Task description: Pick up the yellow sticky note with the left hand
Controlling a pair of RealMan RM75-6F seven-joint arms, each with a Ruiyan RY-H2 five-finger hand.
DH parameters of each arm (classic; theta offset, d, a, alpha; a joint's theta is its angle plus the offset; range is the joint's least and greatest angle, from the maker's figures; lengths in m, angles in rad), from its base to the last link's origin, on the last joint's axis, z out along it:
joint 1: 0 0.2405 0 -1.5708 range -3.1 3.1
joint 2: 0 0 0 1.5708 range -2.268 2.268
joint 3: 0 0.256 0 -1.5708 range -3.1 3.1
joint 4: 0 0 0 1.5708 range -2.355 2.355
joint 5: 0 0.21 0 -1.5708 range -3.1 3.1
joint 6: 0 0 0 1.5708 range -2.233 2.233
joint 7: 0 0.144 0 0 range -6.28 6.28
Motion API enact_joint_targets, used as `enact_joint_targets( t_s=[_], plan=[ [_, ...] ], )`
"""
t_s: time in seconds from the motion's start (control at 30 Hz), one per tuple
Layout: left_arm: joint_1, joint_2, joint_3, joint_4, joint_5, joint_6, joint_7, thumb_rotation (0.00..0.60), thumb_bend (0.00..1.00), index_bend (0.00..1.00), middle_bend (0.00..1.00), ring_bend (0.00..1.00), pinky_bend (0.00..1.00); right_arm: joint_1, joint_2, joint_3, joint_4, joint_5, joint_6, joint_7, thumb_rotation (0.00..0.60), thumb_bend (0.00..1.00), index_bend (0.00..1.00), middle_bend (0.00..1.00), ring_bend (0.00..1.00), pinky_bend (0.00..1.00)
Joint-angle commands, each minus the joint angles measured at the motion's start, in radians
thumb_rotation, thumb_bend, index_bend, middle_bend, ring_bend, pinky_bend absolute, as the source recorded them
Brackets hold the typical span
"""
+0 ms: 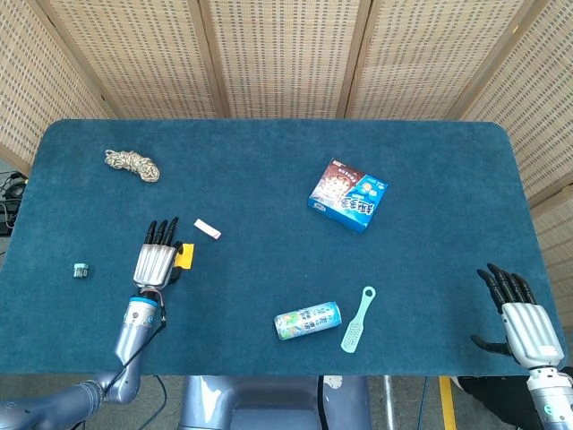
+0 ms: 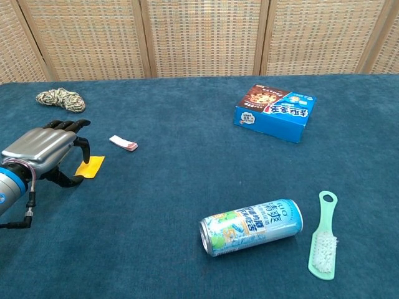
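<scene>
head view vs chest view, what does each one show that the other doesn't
Only the head view shows the right hand, fingers spread at the near right table edge, and a small teal item near the left edge.

The chest view adds no object of its own; it shows the left hand from the side, its fingers arched down at the yellow sticky note.

Both show that hand and note, the rope bundle, pink eraser, blue snack box, drink can and green brush.

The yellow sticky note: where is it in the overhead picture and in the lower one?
Head view: yellow sticky note lies left of centre, beside the left hand.
Chest view: it lies at the left edge, by the same hand.
Shared landmark: small pink-and-white eraser, just beyond it.
</scene>
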Motion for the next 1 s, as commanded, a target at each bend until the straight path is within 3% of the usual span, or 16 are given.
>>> enact_joint_targets(
  t_s=[0.03,1.0],
  plan=[
    [-0.001,-0.002,-0.001,0.002,0.000,0.001,0.002,0.600,0.34,0.46,0.00,0.00,0.00,0.000,0.000,0.000,0.000,0.001,-0.001,0.001,0.600,0.00,0.00,0.00,0.00,0.00],
    [0.000,0.008,-0.004,-0.015,0.004,-0.013,-0.013,0.600,0.43,0.48,0.00,0.00,0.00,0.001,0.001,-0.003,0.000,-0.002,-0.004,-0.001,0.600,0.00,0.00,0.00,0.00,0.00]
  ],
)
